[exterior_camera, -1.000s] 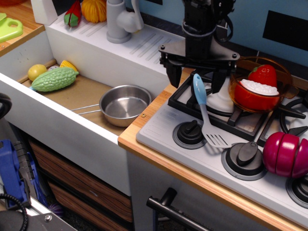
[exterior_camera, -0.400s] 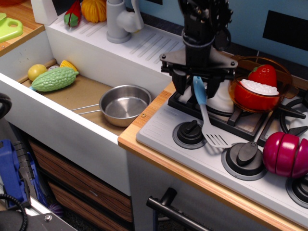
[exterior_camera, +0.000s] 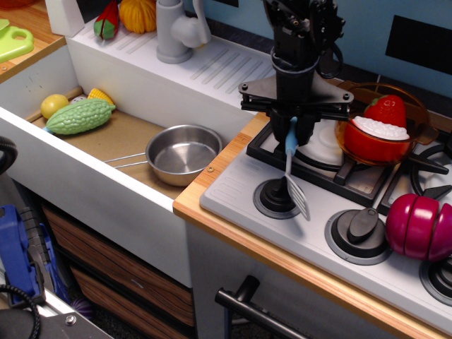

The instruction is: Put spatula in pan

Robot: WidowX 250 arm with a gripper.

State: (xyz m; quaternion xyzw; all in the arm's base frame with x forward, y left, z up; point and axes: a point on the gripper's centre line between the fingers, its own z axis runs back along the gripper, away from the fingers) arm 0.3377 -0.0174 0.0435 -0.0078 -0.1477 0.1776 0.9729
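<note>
Between the gripper (exterior_camera: 293,128) and the pan (exterior_camera: 183,153) to its left, the air looks open; only the wooden counter edge (exterior_camera: 212,169) and the drop into the sink (exterior_camera: 106,138) lie between them. The pan's inside is bare. Further left sits a green gourd (exterior_camera: 80,116), well apart. Right of the gripper, the orange pot (exterior_camera: 381,123) crowds close, possibly touching. The hanging spatula (exterior_camera: 293,173) dangles just above a black knob (exterior_camera: 274,196).

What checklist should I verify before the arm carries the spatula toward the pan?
1. Grip: gripper closed on spatula handle: ok.
2. Spatula lifted off stove: blade hangs near the left knob; clearance cannot tell.
3. Pan upright in the sink, nothing inside: ok.
4. Path to pan: the wooden counter edge lies between; clearance cannot tell.
5. Orange pot close beside gripper; contact cannot tell.
</note>
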